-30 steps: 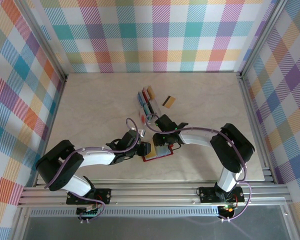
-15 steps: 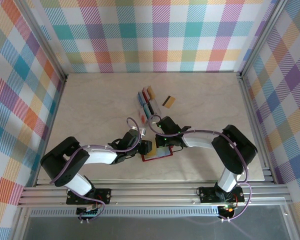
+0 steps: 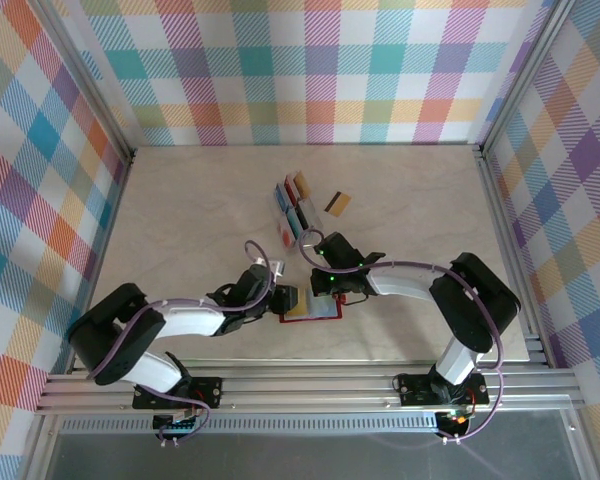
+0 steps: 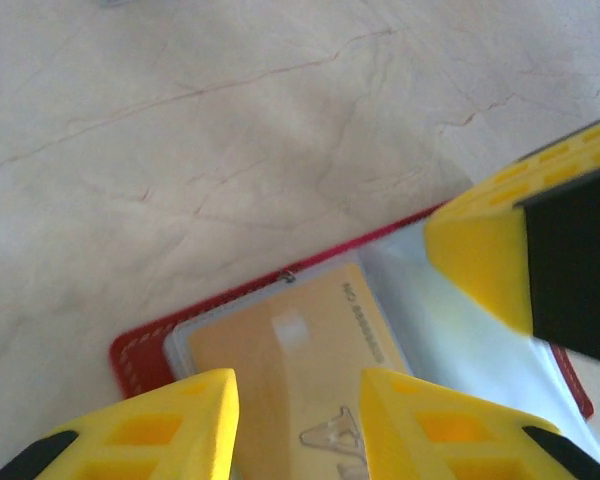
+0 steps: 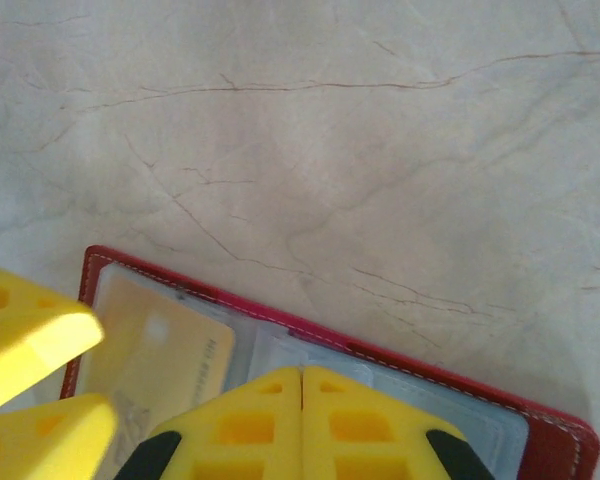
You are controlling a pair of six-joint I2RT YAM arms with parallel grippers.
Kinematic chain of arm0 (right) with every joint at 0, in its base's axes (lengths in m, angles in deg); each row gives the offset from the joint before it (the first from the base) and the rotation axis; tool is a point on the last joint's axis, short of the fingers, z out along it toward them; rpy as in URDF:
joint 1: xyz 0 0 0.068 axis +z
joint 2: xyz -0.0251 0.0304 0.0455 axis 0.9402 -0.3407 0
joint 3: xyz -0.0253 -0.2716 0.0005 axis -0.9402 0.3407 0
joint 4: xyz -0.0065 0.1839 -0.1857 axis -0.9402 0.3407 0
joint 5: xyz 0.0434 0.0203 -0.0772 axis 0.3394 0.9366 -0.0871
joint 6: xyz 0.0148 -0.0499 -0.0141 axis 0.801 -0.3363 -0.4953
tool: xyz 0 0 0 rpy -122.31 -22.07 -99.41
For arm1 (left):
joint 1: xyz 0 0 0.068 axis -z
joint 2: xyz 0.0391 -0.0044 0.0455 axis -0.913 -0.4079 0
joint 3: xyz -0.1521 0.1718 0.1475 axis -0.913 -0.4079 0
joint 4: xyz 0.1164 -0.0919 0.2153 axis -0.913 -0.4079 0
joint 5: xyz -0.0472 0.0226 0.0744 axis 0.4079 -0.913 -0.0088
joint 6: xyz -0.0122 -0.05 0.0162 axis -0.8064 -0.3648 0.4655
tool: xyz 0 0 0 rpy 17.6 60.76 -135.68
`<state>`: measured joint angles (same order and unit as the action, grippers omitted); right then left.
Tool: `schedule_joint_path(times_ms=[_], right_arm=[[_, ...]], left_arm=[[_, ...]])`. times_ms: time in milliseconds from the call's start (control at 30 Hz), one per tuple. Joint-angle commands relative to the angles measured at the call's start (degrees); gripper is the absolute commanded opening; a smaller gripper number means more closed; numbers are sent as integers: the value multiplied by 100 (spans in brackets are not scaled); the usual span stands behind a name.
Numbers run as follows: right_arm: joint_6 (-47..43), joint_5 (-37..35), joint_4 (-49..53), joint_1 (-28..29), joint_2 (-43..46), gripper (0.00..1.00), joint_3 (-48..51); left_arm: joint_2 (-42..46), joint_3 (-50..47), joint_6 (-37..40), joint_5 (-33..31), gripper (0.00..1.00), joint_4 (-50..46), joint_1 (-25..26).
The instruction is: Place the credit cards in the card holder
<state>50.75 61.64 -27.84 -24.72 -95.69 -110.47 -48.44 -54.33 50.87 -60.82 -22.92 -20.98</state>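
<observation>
The red card holder (image 3: 316, 313) lies open on the table near the front, its clear inner pockets (image 5: 380, 385) facing up. A gold card (image 4: 280, 350) sits partly inside the left pocket. My left gripper (image 4: 296, 388) is partly open over the near part of that card, one yellow finger at each long edge. My right gripper (image 5: 301, 378) is shut with nothing between its fingertips, which rest on the holder's middle pockets. In the top view the left gripper (image 3: 287, 298) and right gripper (image 3: 326, 292) meet over the holder. More credit cards (image 3: 292, 203) stand in a clear rack farther back.
A gold card with a dark stripe (image 3: 339, 204) lies flat just right of the rack. Bare marble-patterned table (image 3: 180, 220) spreads to the left and right. Checked walls and metal frame rails (image 3: 300, 385) enclose the workspace.
My right gripper has shut from partly open and settled onto the holder's pockets. The left gripper is partly open over the gold card, and the holder has shifted slightly.
</observation>
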Motion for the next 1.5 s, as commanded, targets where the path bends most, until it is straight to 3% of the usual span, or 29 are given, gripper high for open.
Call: schedule_joint_path(times_ms=[0, 167, 500, 667, 833, 1033, 1300, 1467], right_arm=[[147, -329, 251, 34, 119, 0, -35], [164, -273, 203, 43, 133, 0, -14], [161, 5, 108, 124, 212, 6, -66], [270, 632, -298, 165, 178, 10, -52], [391, 1066, -524, 278, -24, 27, -256], [677, 2087, -1282, 289, -153, 33, -121], [586, 2392, -1240, 289, 141, 49, -142], [696, 2521, -1383, 289, 5, 49, -232]], left_arm=[[409, -211, -39, -132, 38, -470, -48], [549, -316, 8, -123, 40, -524, -54], [-748, -13, -101, 454, 36, 369, -20], [-945, 41, -179, 378, 35, 485, 51], [-939, 23, -248, 273, 35, 516, 98], [-979, -27, -343, 156, 35, 585, 93], [-467, -330, -458, 191, 36, 558, 35], [445, -669, -555, -171, 39, 157, 16]])
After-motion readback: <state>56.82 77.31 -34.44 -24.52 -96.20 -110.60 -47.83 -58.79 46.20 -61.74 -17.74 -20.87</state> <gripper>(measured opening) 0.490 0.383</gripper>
